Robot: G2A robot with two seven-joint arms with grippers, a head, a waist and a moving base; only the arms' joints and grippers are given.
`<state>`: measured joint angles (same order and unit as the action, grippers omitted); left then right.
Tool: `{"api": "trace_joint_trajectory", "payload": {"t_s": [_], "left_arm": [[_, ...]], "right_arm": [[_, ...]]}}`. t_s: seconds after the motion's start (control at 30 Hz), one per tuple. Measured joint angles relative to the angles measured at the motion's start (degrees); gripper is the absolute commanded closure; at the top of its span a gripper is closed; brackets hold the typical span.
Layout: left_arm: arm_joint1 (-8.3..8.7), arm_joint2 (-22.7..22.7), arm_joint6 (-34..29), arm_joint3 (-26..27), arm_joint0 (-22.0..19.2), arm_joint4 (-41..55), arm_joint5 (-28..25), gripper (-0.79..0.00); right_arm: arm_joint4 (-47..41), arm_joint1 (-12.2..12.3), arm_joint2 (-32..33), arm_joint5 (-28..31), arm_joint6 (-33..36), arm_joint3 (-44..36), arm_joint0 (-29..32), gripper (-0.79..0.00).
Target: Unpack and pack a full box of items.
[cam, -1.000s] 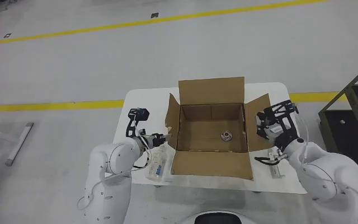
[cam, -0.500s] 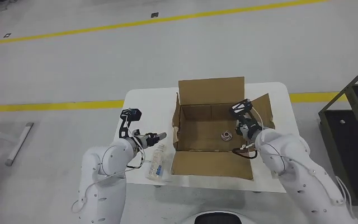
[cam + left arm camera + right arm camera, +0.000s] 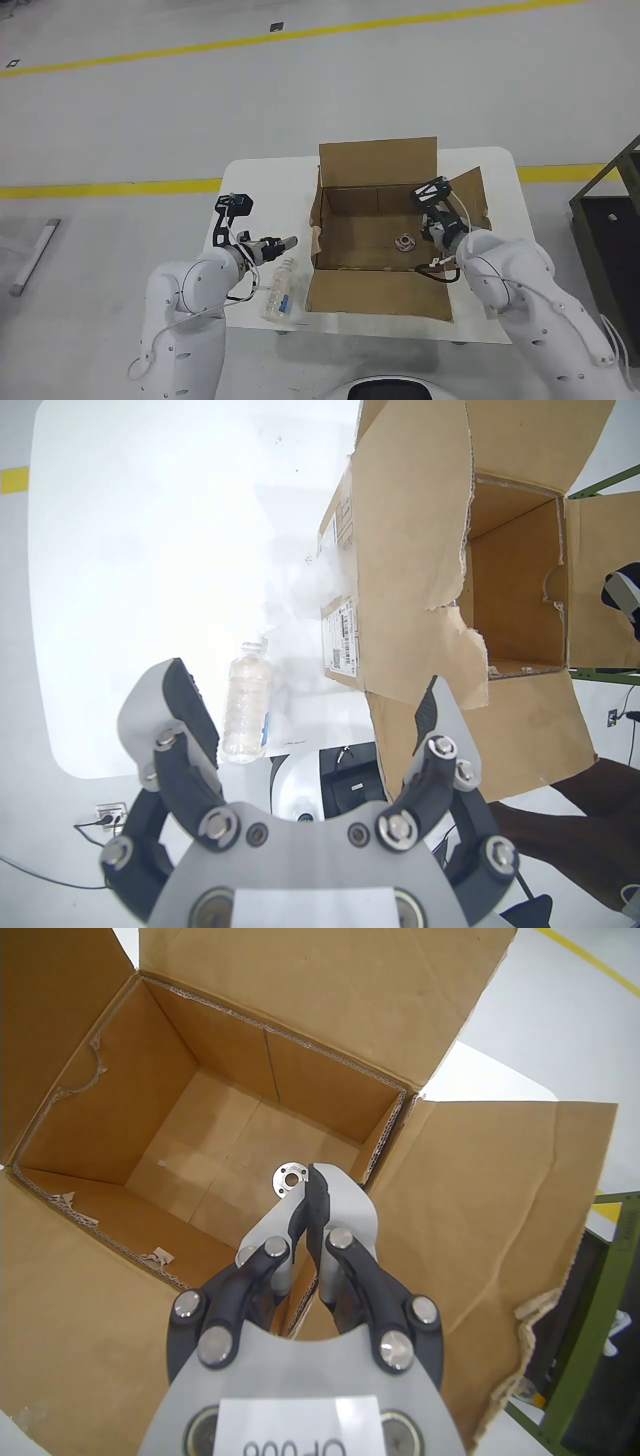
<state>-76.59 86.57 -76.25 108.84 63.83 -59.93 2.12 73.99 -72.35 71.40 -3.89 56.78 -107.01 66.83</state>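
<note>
Flange [image 3: 289, 1179]: lay flat on the box [image 3: 320, 1073] floor, right of centre in the top view.
Handling: likely small, stiff, dense and slick; best pinched across the rim.
Right gripper [image 3: 306, 1184]: hung pinched together, empty, over the box near the flange.
Left gripper [image 3: 305, 685]: gaped wide near the bottle [image 3: 245, 705].

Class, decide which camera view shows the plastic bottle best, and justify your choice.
The left wrist view: the bottle lies whole and near on the table, beside the box. The top view shows it small, near the table's front edge.
</note>
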Motion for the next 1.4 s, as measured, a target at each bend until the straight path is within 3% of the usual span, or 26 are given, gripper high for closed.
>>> {"api": "trace_joint_trajectory", "payload": {"t_s": [0.53,0.77,1.0,1.1,1.4], "left_arm": [[0.00,0.00,0.00,0.00,0.00,0.00,0.00,-0.785],[0.00,0.00,0.00,0.00,0.00,0.00,0.00,-0.785],[0.00,0.00,0.00,0.00,0.00,0.00,0.00,-0.785],[0.00,0.00,0.00,0.00,0.00,0.00,0.00,-0.785],[0.00,0.00,0.00,0.00,0.00,0.00,0.00,-0.785]], "right_arm": [[1.75,0.00,-0.36,0.41,-0.69,0.97,-0.52,0.000],[6.04,-0.77,-4.50,-0.12,7.10,4.39,-7.19,0.000],[9.41,-2.69,-12.22,-2.60,14.96,13.13,-14.86,0.000],[8.86,-3.51,-14.31,-4.10,16.29,16.42,-17.02,0.000],[8.87,-3.53,-14.34,-4.10,16.27,16.50,-17.09,0.000]]}}
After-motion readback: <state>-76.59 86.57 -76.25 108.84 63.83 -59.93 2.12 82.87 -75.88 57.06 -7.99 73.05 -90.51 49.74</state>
